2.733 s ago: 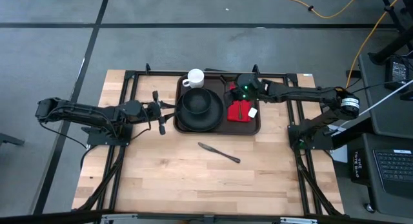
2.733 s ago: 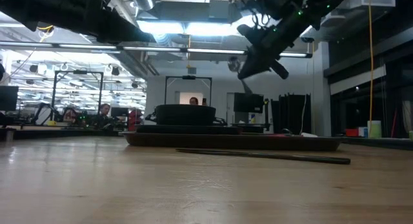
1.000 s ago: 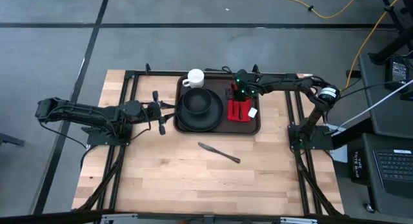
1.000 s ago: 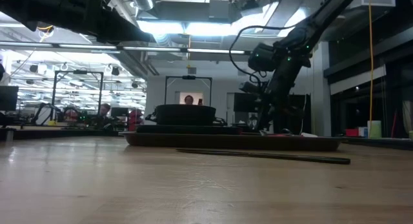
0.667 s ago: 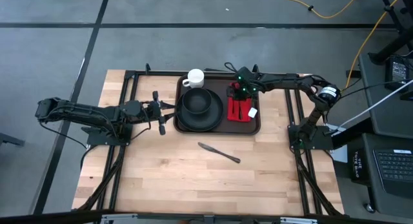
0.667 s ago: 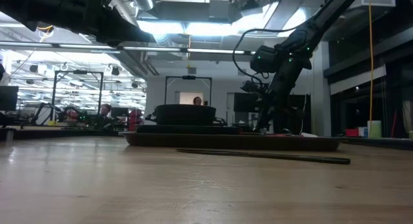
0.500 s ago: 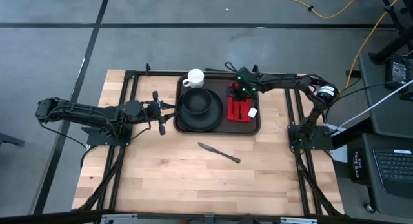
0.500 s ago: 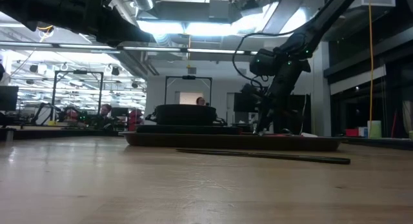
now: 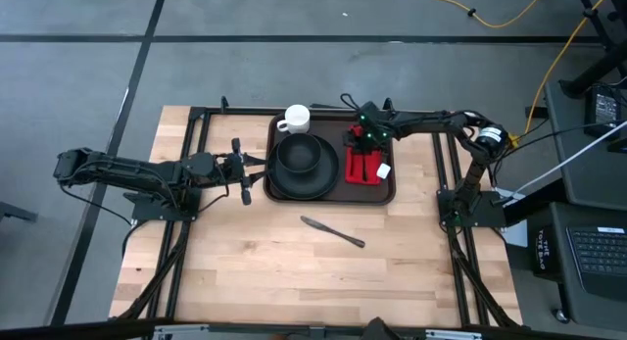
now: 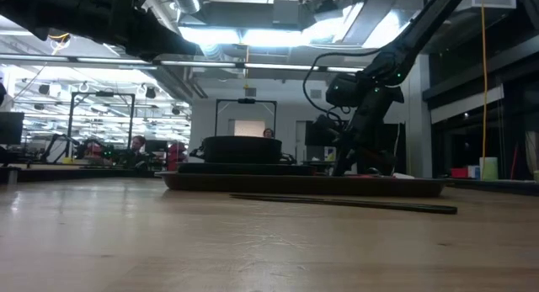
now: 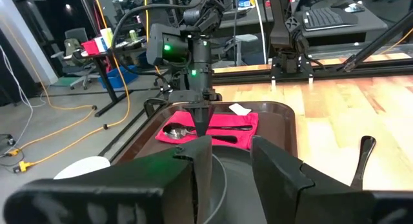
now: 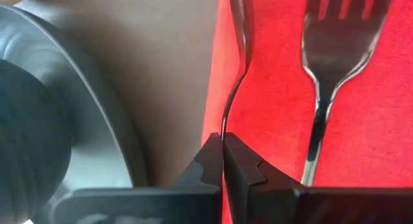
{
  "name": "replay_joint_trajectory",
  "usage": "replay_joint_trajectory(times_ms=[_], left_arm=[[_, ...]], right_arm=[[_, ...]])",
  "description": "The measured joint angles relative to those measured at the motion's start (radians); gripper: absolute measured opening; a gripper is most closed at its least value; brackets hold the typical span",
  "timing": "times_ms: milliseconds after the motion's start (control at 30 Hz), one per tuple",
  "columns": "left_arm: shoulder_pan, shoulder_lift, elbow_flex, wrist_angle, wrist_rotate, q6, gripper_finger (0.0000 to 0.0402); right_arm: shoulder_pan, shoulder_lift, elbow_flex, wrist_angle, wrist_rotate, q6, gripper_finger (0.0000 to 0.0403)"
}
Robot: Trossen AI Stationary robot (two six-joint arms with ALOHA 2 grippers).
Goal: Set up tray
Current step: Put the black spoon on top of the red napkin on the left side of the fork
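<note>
The right gripper (image 9: 363, 141) is lowered over the far end of the red napkin (image 9: 367, 167), which lies in the tray (image 9: 333, 197) at the far middle of the table (image 9: 294, 271). Its fingers are pressed together, tips meeting over the handle of a spoon (image 12: 233, 75) near the napkin's edge; whether they pinch that handle cannot be told. A fork (image 12: 330, 62) lies on the napkin just beside the spoon. To the gripper's left in the tray sit a black plate (image 9: 303, 173) and the black bowl (image 9: 299, 155) on it. A white mug (image 9: 296, 119) stands beyond the plate at the tray's far edge.

The left gripper (image 9: 245, 170) waits just outside the tray's left rim, fingers spread, pointing toward the plate.

A knife (image 9: 333, 231) lies on the bare table, nearer than the tray and apart from both grippers.
</note>
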Motion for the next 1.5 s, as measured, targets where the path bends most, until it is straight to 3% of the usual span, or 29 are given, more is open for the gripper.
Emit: replay_joint_trajectory(times_ms=[600, 900, 1300, 1500], left_arm=[[0.0, 0.0, 0.0, 0.0, 0.0, 0.0, 0.0104], [0.0, 0.0, 0.0, 0.0, 0.0, -0.003, 0.01], [0.0, 0.0, 0.0, 0.0, 0.0, -0.003, 0.01], [0.0, 0.0, 0.0, 0.0, 0.0, -0.002, 0.0103]], right_arm=[[-0.004, 0.0, 0.0, -0.003, 0.008, 0.0, 0.0002], [-0.002, 0.0, 0.0, -0.01, 0.055, 0.001, 0.0037], [-0.002, 0.0, 0.0, -0.013, 0.06, -0.022, 0.004], [-0.008, -0.004, 0.0, -0.012, -0.034, -0.034, 0.0039]])
